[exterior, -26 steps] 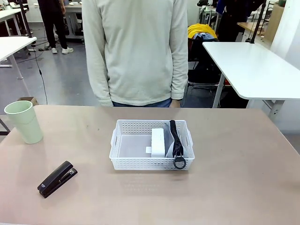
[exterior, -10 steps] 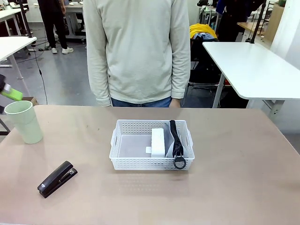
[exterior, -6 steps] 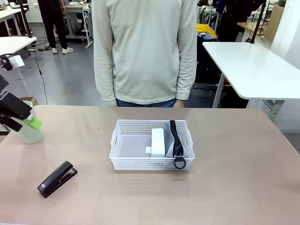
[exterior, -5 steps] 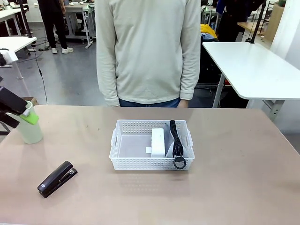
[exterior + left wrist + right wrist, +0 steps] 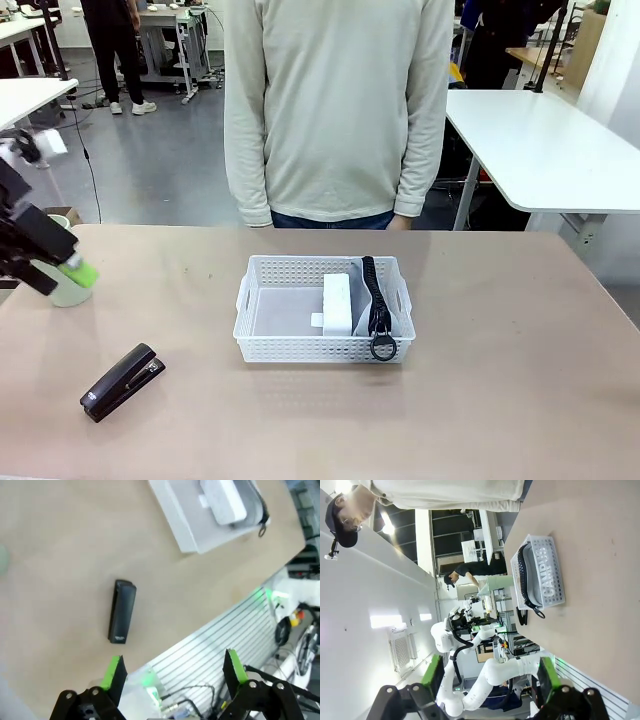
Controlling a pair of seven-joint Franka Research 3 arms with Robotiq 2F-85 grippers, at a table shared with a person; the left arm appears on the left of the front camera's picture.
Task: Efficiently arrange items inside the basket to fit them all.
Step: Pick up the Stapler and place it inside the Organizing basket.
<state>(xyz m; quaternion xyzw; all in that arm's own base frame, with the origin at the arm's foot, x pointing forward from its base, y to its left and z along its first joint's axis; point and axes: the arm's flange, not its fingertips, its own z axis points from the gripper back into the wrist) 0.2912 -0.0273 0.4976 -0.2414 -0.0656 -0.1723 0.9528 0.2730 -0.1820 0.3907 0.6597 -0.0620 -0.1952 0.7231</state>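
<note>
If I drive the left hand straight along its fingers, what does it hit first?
Most likely bare table, just beside the black stapler rather than on it. The left hand points down there, open, but depth is hard to judge.

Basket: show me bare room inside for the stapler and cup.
Bare floor in the left half of the basket, between its left wall and the white box. The right half is crowded: box and pouch side by side.
</note>
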